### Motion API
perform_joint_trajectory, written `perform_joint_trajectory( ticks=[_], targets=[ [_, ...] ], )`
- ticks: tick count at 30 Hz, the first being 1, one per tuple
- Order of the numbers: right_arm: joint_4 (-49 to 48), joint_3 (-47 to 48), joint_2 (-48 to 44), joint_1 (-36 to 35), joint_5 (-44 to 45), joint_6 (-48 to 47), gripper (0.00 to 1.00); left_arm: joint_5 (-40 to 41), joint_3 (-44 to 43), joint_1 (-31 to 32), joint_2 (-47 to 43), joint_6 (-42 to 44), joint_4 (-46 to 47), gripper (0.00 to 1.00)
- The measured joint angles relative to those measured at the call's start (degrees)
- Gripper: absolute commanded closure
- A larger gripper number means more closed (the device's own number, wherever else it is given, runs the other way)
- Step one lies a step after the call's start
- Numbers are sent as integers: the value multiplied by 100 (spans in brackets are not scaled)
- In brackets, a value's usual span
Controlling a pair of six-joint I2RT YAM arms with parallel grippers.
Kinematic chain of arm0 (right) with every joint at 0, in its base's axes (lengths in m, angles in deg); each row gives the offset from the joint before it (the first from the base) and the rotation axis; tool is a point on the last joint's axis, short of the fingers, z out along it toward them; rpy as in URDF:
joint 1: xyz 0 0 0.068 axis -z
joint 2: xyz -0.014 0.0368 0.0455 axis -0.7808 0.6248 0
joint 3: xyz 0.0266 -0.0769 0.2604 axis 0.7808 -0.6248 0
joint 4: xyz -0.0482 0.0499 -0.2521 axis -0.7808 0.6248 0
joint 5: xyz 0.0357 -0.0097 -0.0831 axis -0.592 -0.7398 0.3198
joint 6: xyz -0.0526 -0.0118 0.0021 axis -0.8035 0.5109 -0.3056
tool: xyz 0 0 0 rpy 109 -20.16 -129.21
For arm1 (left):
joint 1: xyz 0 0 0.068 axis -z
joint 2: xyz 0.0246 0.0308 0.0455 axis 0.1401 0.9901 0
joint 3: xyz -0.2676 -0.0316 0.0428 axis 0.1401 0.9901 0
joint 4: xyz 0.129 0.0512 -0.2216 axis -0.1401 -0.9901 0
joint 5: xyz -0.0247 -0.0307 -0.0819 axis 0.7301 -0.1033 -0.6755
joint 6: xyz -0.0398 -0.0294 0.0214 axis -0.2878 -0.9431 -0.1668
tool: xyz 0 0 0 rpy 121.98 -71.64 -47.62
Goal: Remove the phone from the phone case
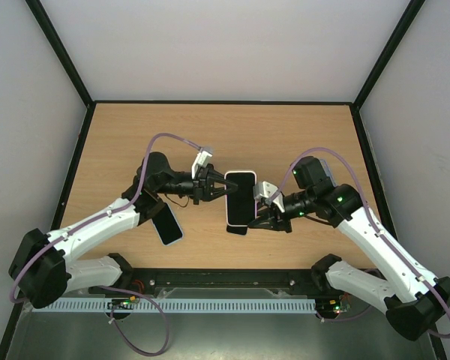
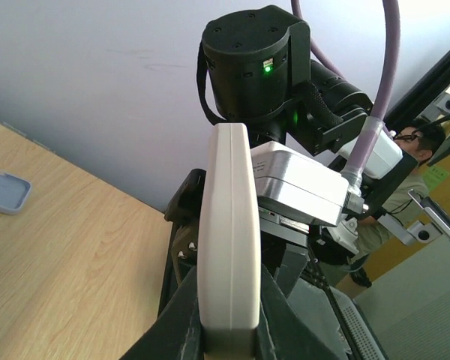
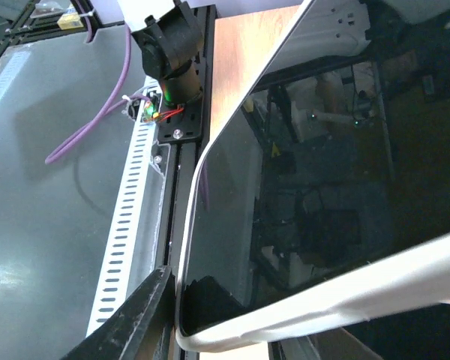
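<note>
The two arms meet over the middle of the bench [image 1: 300,135], and between them is the phone [image 1: 240,196], dark glass up, sitting inside its white phone case [image 2: 225,240]. The left pincer [image 1: 223,186] comes in from the left. In its wrist view a dark finger presses on each side of the case, which is seen edge-on, so it is clamped on the case. The right pincer [image 1: 256,204] meets the opposite long edge. Its camera shows one finger [image 3: 135,315] beside the rim at a corner of the screen, and I cannot tell whether it is gripping. A second dark-faced handset [image 1: 167,223] with a pale border lies flat under the left arm.
</note>
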Motion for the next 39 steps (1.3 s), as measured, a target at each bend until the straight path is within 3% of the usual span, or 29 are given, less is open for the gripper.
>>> perform_joint_trajectory(
  ticks=[5, 20, 23, 28, 39],
  targets=[
    [116, 2, 33, -92, 70, -17, 77, -92, 114, -2, -2, -44, 223, 97],
    [726, 208, -297, -168, 197, -660, 76, -542, 94, 37, 431, -752, 1246, 97],
    [732, 208, -315, -170, 249, -748, 68, -566, 94, 37, 461, -855, 1311, 97],
    [732, 212, -426, -205, 485, -1113, 67, -553, 94, 31, 557, -1405, 1327, 97],
    [739, 304, -442, -236, 743, -796, 79, -555, 103, -46, 671, -1930, 1700, 97]
  ],
)
